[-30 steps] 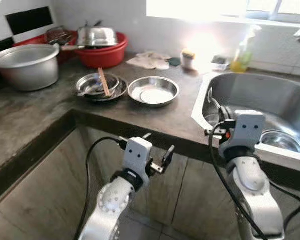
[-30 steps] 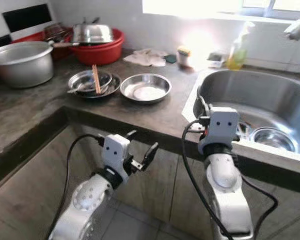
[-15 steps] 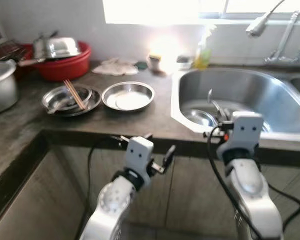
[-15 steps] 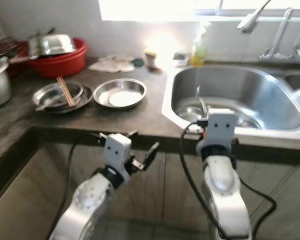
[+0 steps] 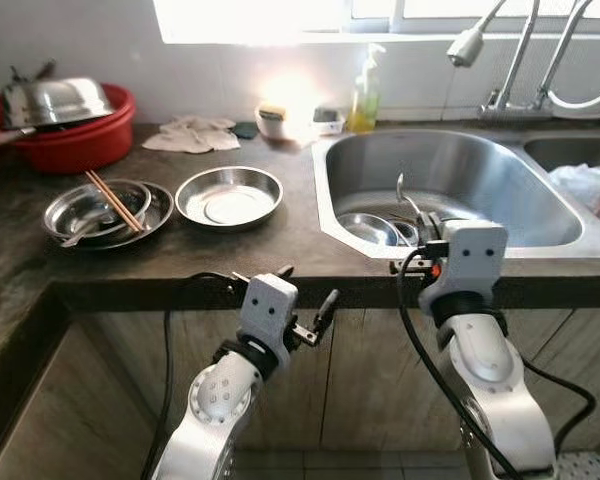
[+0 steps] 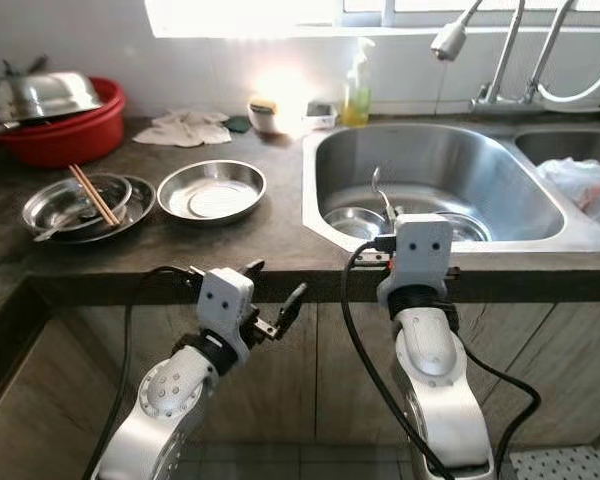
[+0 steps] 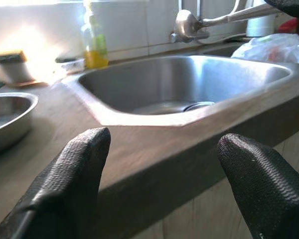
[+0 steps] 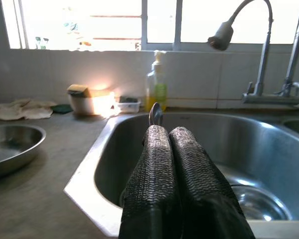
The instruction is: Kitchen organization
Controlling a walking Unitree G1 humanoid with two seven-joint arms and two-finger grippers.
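Dishes sit on the dark bench (image 5: 280, 245): empty steel bowl (image 5: 229, 196) centre-left of frame, w/ a stack of steel plates (image 5: 108, 210) just beside it at left, chopsticks (image 5: 113, 199) lying across them. Red basin (image 5: 70, 140) w/ a steel lid (image 5: 55, 100) at upper left. Sink (image 5: 450, 185) at centre-right holds a small steel bowl (image 5: 368, 228); soap bottle (image 5: 364, 95) behind it, faucet (image 5: 470, 40) at upper right. Left tool (image 5: 302, 304) low in front of the bench edge, fingers apart, holding nothing. Right tool (image 8: 175, 149) at the sink's front rim, fingers pressed together, a spoon (image 8: 155, 114) held between them, its bowl end sticking out past the tips.
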